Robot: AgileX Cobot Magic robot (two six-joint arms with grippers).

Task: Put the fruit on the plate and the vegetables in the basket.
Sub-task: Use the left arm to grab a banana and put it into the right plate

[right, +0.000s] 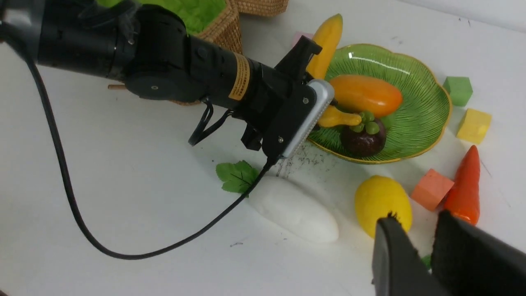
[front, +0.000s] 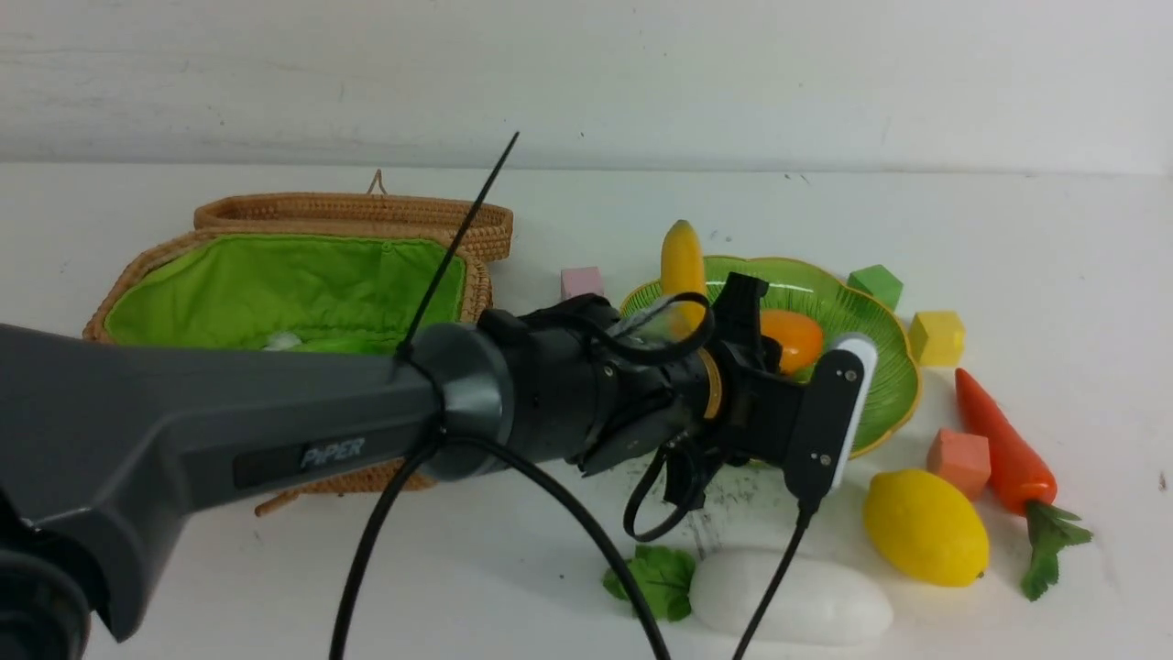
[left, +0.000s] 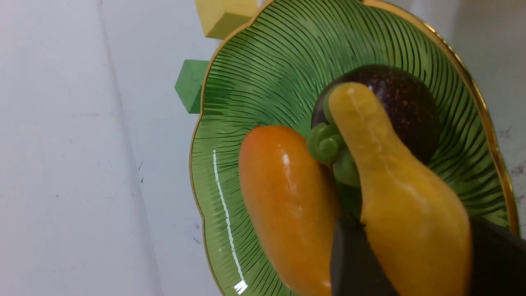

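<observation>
Left end effector [left: 419,250]: clamped on your banana [left: 394,181], over the plate [left: 263,74].
Banana tip: at the mangosteen [left: 411,98]'s green top; you cannot tell contact.
Plate contents: mango [left: 287,197], mangosteen.
Right end effector [right: 427,230]: jaws narrowly parted, empty, high above the desk.
Desk [front: 275,568]: your lemon, radish [front: 793,596], carrot [front: 1003,445] lie beside the plate.
Basket [front: 151,261]: lid open, left of the plate.

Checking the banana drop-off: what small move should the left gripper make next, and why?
Probably open the left gripper: the banana it holds is already over the plate, its tip by the mangosteen, beside the mango.
</observation>
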